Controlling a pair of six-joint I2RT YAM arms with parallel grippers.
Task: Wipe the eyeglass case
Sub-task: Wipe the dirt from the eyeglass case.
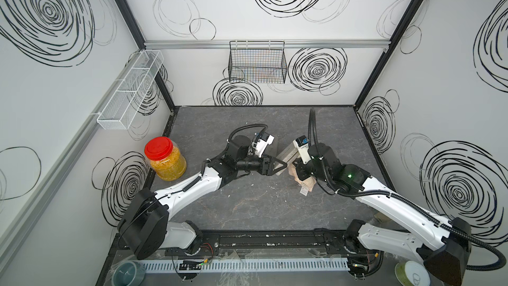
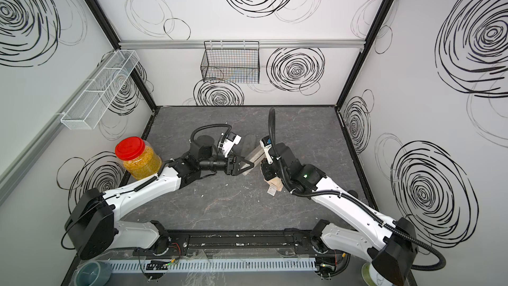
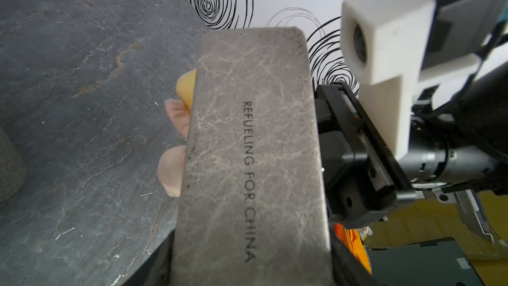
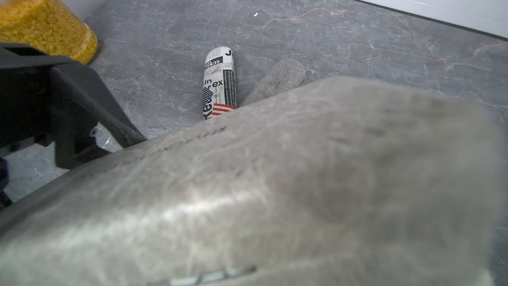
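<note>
A grey marbled eyeglass case (image 1: 286,154) (image 3: 253,160) printed "REFUELING FOR CHINA" is held tilted above the table. My left gripper (image 1: 282,164) is shut on its near end, one finger on each long side. My right gripper (image 1: 298,170) sits under the case's far side, shut on a pink and yellow cloth (image 1: 304,181) with a white tag. In the left wrist view folds of the cloth (image 3: 174,167) peek out from behind the case. In the right wrist view the case (image 4: 275,188) fills the foreground and hides the right jaws.
A newspaper-print case (image 4: 220,83) and a grey fabric case (image 4: 277,81) lie on the table beyond the held one. A red-lidded jar (image 1: 165,158) stands at the left wall. A black wire basket (image 1: 257,63) and a white mesh shelf (image 1: 129,89) hang on the walls.
</note>
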